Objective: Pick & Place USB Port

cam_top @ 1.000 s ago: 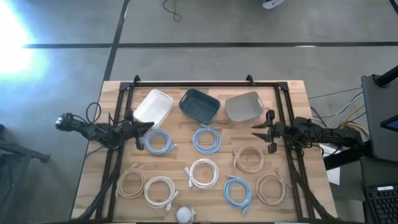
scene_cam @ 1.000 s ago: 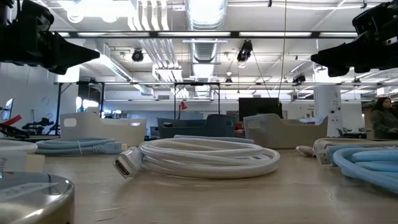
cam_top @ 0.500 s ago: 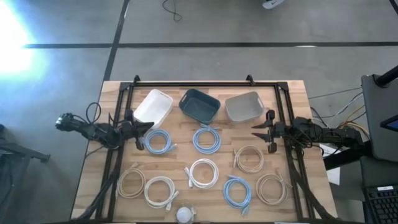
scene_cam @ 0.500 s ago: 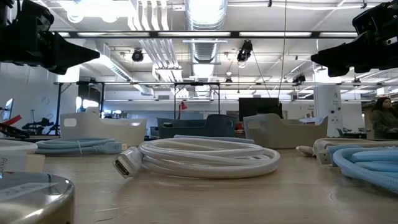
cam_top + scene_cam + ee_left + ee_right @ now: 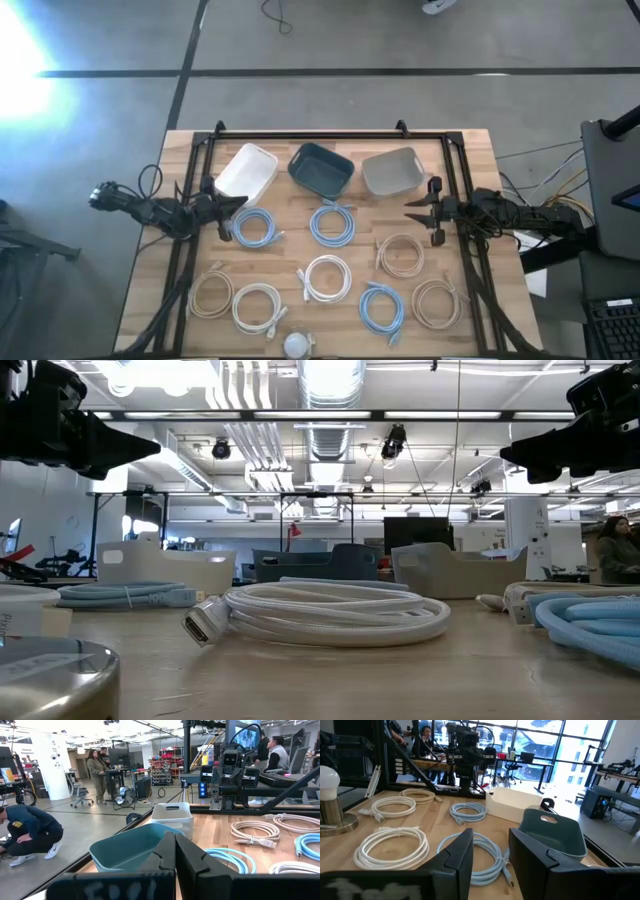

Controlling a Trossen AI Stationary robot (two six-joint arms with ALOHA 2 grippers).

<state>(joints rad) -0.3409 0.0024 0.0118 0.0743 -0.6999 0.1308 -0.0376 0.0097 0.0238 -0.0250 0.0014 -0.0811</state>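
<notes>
Wooden table (image 5: 290,250) under a black frame, in an open workshop with ducts and strip lights overhead. Along the far edge, three bins in a row: white bin (image 5: 246,171), dark teal bin (image 5: 320,168), grey bin (image 5: 391,171). In front of them, coiled cables in loose rows: light blue coils (image 5: 253,227), (image 5: 331,224) and (image 5: 381,306); beige coils (image 5: 400,254), (image 5: 211,294) and (image 5: 437,303); white coils (image 5: 326,278) and (image 5: 257,306). Nearest the low camera, the white middle coil (image 5: 335,610) lying flat, its connector plug (image 5: 203,622) pointing toward the lens. At the near edge, a round metal base (image 5: 298,345) carrying a bulb.

Left gripper (image 5: 238,203) raised above the table's left side, just beside the white bin and the nearest blue coil, fingers pressed together, holding nothing. Right gripper (image 5: 410,213) raised at the right side beside the grey bin, fingers parted by a narrow gap, also holding nothing.

Beyond the table, people standing, seated and crouching (image 5: 27,830) on the workshop floor.
</notes>
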